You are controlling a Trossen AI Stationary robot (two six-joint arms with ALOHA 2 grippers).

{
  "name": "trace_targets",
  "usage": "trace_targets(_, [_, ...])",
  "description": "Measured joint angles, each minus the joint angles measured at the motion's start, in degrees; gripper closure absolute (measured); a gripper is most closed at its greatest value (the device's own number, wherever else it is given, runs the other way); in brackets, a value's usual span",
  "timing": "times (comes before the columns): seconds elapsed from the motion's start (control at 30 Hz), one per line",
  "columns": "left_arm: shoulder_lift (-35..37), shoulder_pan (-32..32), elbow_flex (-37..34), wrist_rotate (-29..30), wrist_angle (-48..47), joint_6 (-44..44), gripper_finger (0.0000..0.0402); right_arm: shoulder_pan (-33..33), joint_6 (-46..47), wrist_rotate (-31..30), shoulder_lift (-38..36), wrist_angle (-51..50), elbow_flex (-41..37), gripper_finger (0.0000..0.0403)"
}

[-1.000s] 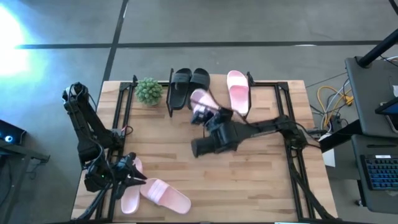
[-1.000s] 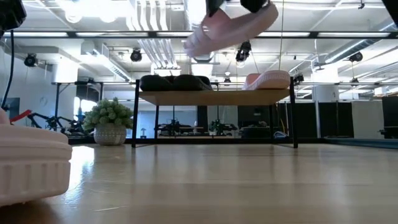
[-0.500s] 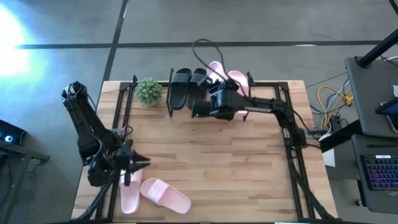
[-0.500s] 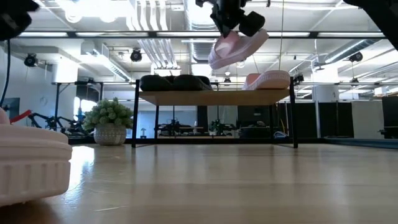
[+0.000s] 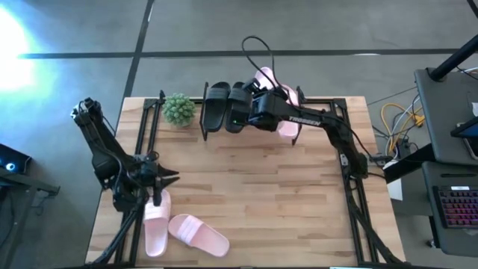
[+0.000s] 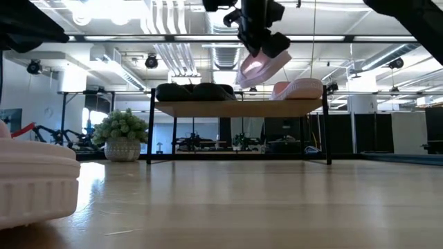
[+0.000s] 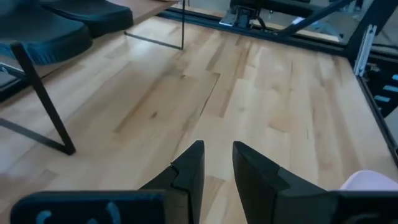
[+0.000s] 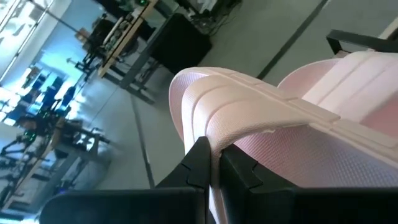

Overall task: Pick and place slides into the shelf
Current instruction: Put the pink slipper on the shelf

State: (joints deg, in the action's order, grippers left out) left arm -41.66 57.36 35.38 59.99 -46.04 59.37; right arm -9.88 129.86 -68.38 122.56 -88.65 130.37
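Note:
My right gripper is shut on a pale pink slide and holds it in the air above the shelf at the table's far edge. Two black slides and another pink slide rest sole-down on the shelf's plank top. Two more pink slides lie flat on the table near its near-left corner. My left gripper hovers just beyond them toward the far edge, fingers a little apart, touching nothing. My right gripper pinches the pink slide's wide strap at its edge between the two fingers. The slide is lifted clear and hangs tilted below the gripper, above the shelf top between the black slides and the pink one.
A small potted plant stands on the table left of the shelf. Black frame rails run along the table's left and right sides. Bare wood lies between the shelf and the near pink slides. A desk with cables and a keyboard stands off to the right.
My right gripper has carried the pink slide from over the table's middle toward the far edge and over the shelf, turning as it went; the slide has come lower toward the shelf top. My left gripper has moved from over the near pink slides toward the far edge.

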Motion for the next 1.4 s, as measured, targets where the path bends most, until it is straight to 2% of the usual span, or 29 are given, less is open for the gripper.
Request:
trace_targets(0.3, [1.61,0.0,-0.02,-5.66,0.02,-1.58,0.0332,-2.62,1.97,4.58,2.96,4.38,-0.09,0.039])
trace_targets(0.53, [0.83,0.0,-0.04,-8.42,0.13,-1.29,0.0332,-3.9,1.95,4.54,3.09,7.57,-0.09,0.039])
trace_targets(0.83, [-1.18,0.0,-0.04,-9.01,0.17,-1.31,0.0332,-4.34,-1.04,7.91,3.09,8.51,-1.51,0.0388])
trace_targets(0.93, [-1.55,0.01,-0.04,-9.0,0.17,-1.31,0.0332,-4.39,-2.4,9.32,3.07,8.55,-2.16,0.037])
trace_targets(1.1, [-1.48,0.02,-0.07,-9.03,0.5,-1.31,0.0332,-4.04,-3.67,11.32,3.13,10.17,-2.38,0.0314])
trace_targets(1.27, [-1.06,0.02,-0.09,-9.03,0.5,-1.33,0.0332,-4.01,-10.09,14.57,3.13,11.1,-2.38,0.0265])
trace_targets(1.4, [-1.04,0.02,-0.09,-9.05,0.52,-1.31,0.0332,-3.99,-15.3,14.9,3.13,11.11,-2.38,0.0246])
